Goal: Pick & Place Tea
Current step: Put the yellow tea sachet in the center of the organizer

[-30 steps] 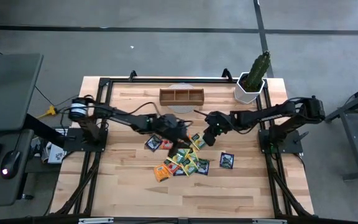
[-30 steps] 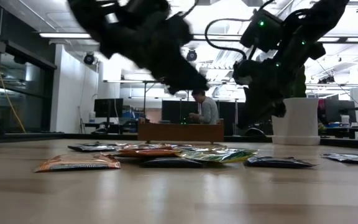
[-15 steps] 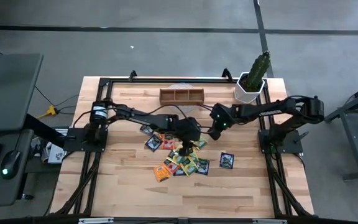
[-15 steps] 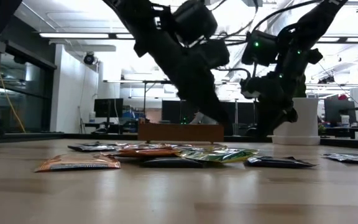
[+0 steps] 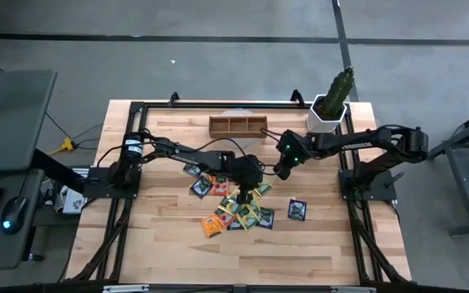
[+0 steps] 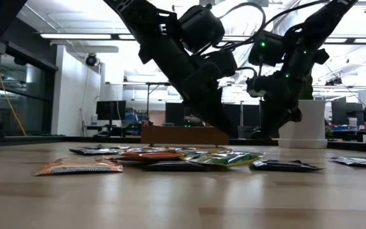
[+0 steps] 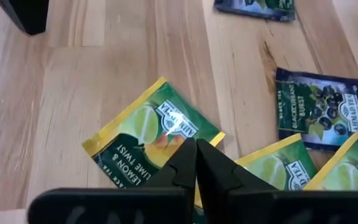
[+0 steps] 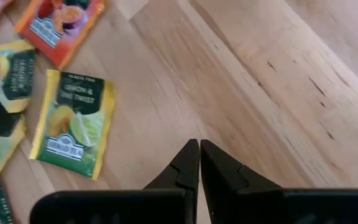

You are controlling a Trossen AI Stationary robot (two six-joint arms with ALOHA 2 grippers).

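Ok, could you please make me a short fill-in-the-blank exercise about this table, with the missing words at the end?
1. The left gripper is over a yellow-green sachet labelled lemon and ___.
2. The right gripper has its jaws ___.
3. The tray has ___ compartments.
4. The colour of the pot is ___.

Missing words: lime; shut; three; white

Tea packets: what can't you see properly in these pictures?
- Left gripper, left wrist view: shut above a lemon packet; part of the packet is hidden by its fingertips.
- Tray, low view: compartments hidden.
- Pile, low view: packets edge-on, labels unreadable.
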